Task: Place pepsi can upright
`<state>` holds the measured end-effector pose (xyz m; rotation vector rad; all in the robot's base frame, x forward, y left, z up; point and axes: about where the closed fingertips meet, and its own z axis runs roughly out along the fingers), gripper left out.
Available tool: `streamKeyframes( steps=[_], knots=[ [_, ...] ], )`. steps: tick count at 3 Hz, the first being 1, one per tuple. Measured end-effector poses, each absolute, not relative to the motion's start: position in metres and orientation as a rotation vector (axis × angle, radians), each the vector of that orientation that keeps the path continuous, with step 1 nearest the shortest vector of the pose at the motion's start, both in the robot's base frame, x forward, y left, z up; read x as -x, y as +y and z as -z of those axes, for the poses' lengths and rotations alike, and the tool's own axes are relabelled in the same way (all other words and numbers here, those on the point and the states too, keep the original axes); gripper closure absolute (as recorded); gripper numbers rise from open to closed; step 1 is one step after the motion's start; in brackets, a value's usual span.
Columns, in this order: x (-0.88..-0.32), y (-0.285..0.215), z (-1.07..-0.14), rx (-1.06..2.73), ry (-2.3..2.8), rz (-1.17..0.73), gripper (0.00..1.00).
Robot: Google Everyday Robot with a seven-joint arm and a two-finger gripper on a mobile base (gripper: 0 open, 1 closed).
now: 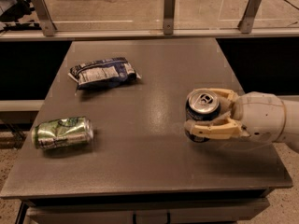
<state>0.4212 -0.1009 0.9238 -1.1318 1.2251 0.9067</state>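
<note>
While the claw [191, 113] clamps the pepsi can [203, 104] at the right of the grey table [149, 157], glass panels [103, 3] stand behind.

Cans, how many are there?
2. The pepsi can sits in the gripper, jaws shut on it, over the right side of the table. The green can lies on its side near the front left corner. No others show.

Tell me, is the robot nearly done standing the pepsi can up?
Done: the tool is clamped on the pepsi can, over the right side of the table. In hand: the can tilts, silver top toward the camera. Left: stand it straight on the table and let go.
</note>
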Motion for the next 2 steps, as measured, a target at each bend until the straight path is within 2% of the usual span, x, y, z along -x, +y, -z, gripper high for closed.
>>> streamKeyframes(
  steps=[2],
  knots=[
    [-0.426,-0.113,-0.903,0.92,1.373,-1.023,1.0]
  ],
)
